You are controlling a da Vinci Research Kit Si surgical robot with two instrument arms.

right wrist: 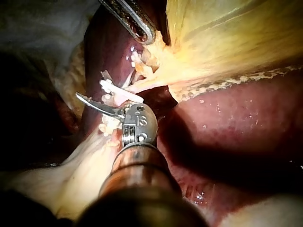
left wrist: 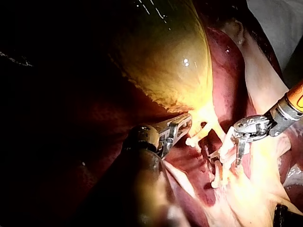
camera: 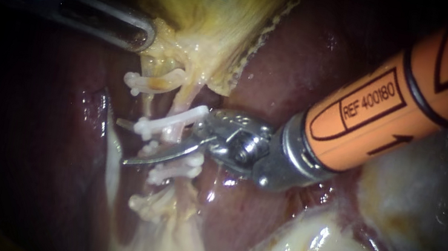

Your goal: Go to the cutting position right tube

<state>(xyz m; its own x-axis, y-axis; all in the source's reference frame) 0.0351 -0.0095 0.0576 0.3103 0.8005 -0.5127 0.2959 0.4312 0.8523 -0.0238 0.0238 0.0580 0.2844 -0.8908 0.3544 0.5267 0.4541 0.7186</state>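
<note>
- Steel left instrument (camera: 140, 37): its pincer pinches the gallbladder (camera: 219, 14) at the neck.
- White clips (camera: 189, 115) cross the right tube (camera: 174, 134), whose long axis runs down from that neck.
- Our right instrument (camera: 169, 141) is the nearer one. It comes from the tube's right, pincer blades spread, tube between them, between clips. We judge little travel remains.

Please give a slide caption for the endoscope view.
Right instrument with open blades straddling a clipped tube; left instrument holds the gallbladder.
</note>
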